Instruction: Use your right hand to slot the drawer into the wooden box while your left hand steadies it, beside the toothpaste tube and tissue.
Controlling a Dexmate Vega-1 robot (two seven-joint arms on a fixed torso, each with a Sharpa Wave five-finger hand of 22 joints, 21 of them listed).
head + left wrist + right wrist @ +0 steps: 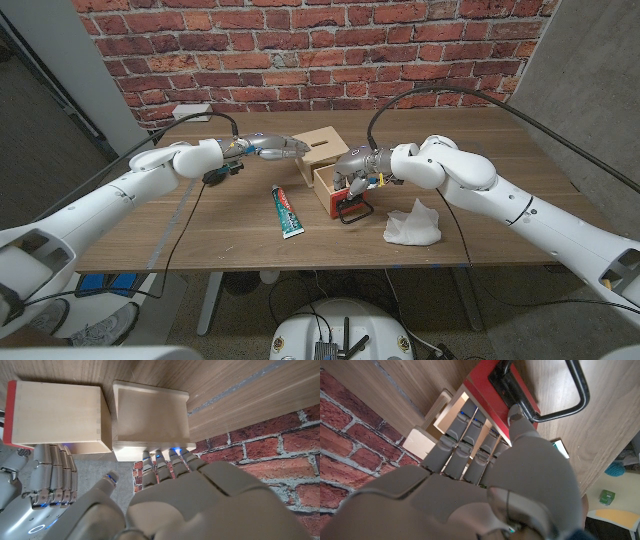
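The left hand (268, 148) reaches in from 9 o'clock, its fingers (170, 460) extended and pressed against the box (318, 148) rim, holding nothing. On the table (200, 225), the drawer (334, 190) sits just beside the box at its 5 o'clock, red front facing 5 o'clock, not yet aligned with the opening. The right hand (358, 170) grips the drawer, fingers (462, 440) hooked inside. Tube (288, 211) and tissue (412, 224) flank the drawer.
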